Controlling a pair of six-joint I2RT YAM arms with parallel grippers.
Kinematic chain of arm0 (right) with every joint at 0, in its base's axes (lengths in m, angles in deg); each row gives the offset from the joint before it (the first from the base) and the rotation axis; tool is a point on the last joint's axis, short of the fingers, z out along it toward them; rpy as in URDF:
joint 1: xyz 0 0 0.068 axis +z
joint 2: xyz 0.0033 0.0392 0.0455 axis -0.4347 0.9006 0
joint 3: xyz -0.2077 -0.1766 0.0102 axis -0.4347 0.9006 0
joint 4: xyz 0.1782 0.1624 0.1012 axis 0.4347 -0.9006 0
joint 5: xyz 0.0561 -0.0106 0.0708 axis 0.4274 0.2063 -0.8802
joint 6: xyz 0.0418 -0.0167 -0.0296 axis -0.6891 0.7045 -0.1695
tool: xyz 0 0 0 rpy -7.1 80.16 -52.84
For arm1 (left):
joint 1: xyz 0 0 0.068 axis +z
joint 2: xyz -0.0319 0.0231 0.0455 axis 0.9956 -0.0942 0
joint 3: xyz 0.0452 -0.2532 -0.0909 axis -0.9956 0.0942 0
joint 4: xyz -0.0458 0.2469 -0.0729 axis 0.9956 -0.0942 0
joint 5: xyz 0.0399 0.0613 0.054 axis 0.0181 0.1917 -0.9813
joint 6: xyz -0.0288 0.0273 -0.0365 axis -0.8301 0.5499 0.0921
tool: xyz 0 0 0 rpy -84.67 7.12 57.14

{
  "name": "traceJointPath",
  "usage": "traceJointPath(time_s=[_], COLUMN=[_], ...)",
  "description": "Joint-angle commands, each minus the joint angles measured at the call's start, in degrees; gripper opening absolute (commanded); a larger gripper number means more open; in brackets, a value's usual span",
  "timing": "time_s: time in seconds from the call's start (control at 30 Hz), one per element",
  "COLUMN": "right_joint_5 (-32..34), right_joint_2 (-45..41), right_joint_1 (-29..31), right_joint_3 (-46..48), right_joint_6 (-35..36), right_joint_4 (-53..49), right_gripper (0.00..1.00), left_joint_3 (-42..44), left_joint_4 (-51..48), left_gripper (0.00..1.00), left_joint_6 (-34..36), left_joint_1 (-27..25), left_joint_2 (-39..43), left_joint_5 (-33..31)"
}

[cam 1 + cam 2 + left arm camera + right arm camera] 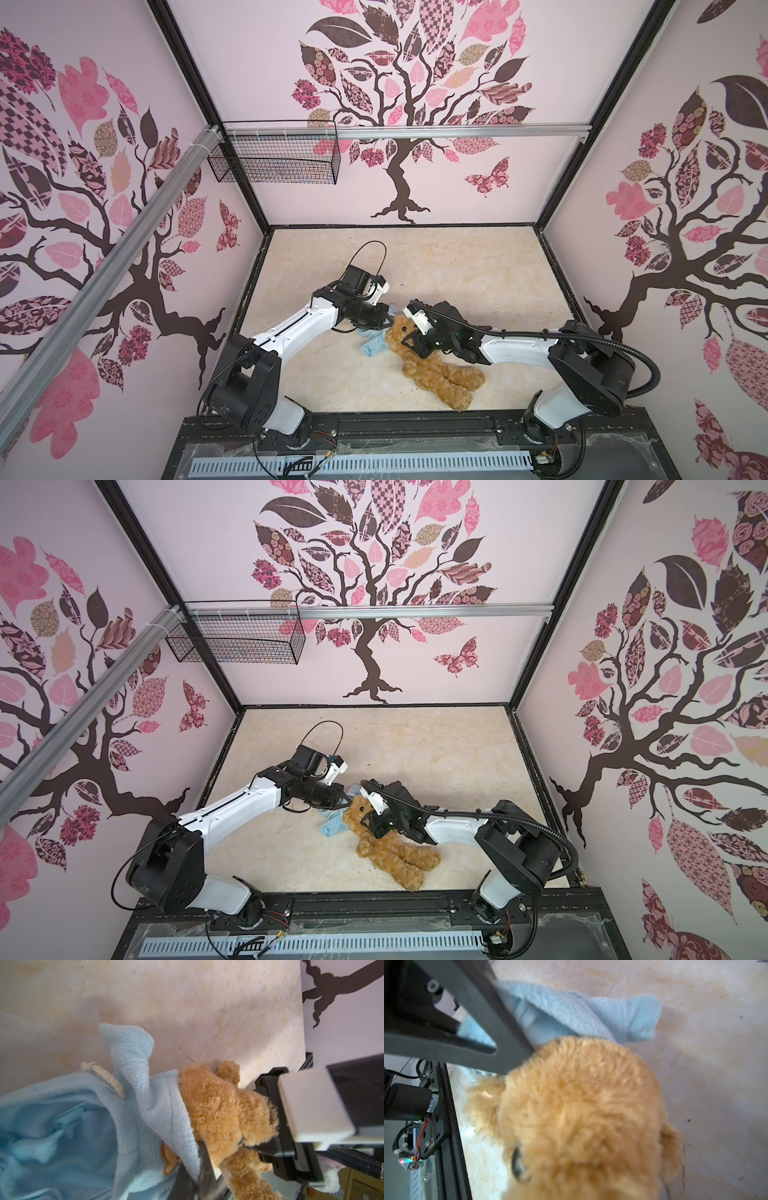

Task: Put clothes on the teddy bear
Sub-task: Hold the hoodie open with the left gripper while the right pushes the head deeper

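Teddy bear (432,365) lies on the table (457,257), near the front edge and a little right of centre. Its head points to the back left and its legs to the front right. A light-blue shirt (371,345) is bunched on the table against the head.

Both top views: the two arms meet at the bear's head, but the pincer tips are too small there to read.

Left wrist view fills that gap:
- Left pincer (202,1159) is clamped tight on the shirt's edge, which lies against the crown of the head.
- An orange print (169,1159) and a cream cord (108,1078) show on the cloth.
- Right pincer (265,1115) is closed on the bear's head, with a black finger pressed into the fur on each side of the face.

Right wrist view: blurred. The head fills it and the right pincer's own fingers are hidden behind fur. One dark eye (518,1165) shows. A grey finger of the left pincer shows too, with blue cloth beside it.

Hidden in the top views: part of the bear's head, under the right pincer, and part of the shirt, under the left arm.

Surface: cream marbled top with small dark specks.

Room: pale pink walls (457,187) with dark tree and pink leaf decals. A wire basket (274,160) hangs from a metal rail (415,132) at the back left.
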State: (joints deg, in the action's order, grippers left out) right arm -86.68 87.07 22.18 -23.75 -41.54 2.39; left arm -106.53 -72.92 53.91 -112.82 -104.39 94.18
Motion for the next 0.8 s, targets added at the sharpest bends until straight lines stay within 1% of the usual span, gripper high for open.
traceJointPath(time_s=[0.0, 0.17, 0.37, 0.47, 0.53, 0.6, 0.7, 0.77], right_joint_5=[-1.3, -2.3, 0.6, 2.6, 4.0, 5.8, 7.7, 7.8], right_joint_2=[0.7, 1.7, 2.0, 1.1, 0.3, -0.6, -1.9, -3.3], right_joint_1=[0.9, 0.9, 0.9, 0.9, 0.9, 0.9, 0.9, 0.9], right_joint_3=[1.8, 3.2, 4.0, 4.9, 5.8, 6.7, 7.3, 7.8], right_joint_6=[3.1, 2.8, 1.4, 0.7, 0.6, 0.3, -0.2, -0.8], right_joint_4=[5.6, 10.9, 15.3, 17.5, 18.6, 18.3, 14.8, 11.7], right_gripper=[0.14, 0.15, 0.15, 0.15, 0.15, 0.15, 0.15, 0.15], left_joint_3=[-0.5, 1.2, 2.4, 3.9, 4.3, 4.4, 4.7, 5.2], left_joint_4=[8.5, 13.2, 12.0, 10.9, 8.8, 6.7, 5.1, 5.0], left_gripper=[0.04, 0.07, 0.09, 0.11, 0.11, 0.08, 0.01, 0.0], left_joint_6=[-5.7, -9.1, -9.4, -8.5, -7.5, -6.6, -7.2, -8.3], left_joint_1=[-0.4, -1.4, -3.5, -3.9, -3.9, -3.5, -1.6, 0.3], left_joint_2=[2.3, 2.7, 3.4, 4.4, 5.1, 6.0, 6.9, 7.5], left_joint_5=[3.1, 5.6, 6.2, 5.5, 2.9, -0.7, -4.2, -5.4])
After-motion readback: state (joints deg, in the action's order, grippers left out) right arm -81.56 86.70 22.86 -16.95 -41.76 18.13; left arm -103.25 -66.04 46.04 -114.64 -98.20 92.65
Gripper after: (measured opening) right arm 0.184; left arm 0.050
